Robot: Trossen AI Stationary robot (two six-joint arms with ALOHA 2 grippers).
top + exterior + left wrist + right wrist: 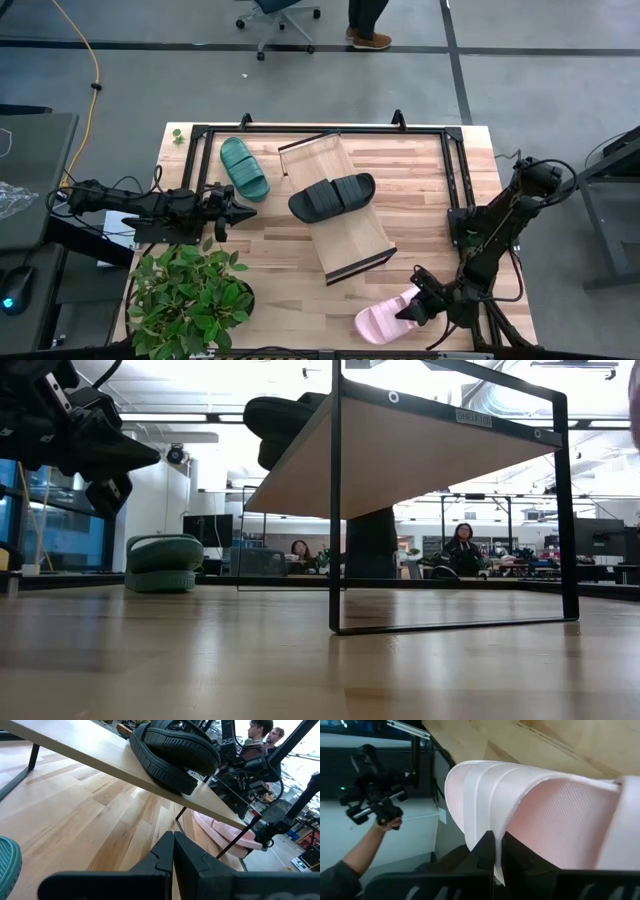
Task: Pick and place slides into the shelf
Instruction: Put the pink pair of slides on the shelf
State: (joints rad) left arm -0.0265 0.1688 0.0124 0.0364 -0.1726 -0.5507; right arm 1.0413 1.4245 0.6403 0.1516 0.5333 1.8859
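The shelf [340, 210] is a light-wood board on thin black end rails [335, 510], standing aslant mid-table. The black slide [332, 196] lies sole-down across the board. The dark green slide [245, 167] rests sole-down on the table past the shelf's far-left end. The pale pink slide [385, 320] is at the near edge, right of centre. My right gripper [415, 303] is shut on it. My left gripper [240, 210] is shut and holds nothing, hovering left of the shelf [100, 750] and near the green slide. My right gripper has the pink slide by its wide ribbed strap [485, 795], with the strap's edge [496, 847] pinched between the two fingers. It comes slanting down from the table's right side. The slide's sole is clear of the table.
A potted plant [190, 295] fills the near-left corner, just nearer than my left arm. A black metal frame [320, 130] runs along the table's far side and ends. A person's hand with a handheld device [375, 805] shows beyond the table. People sit in the room behind [460, 545].
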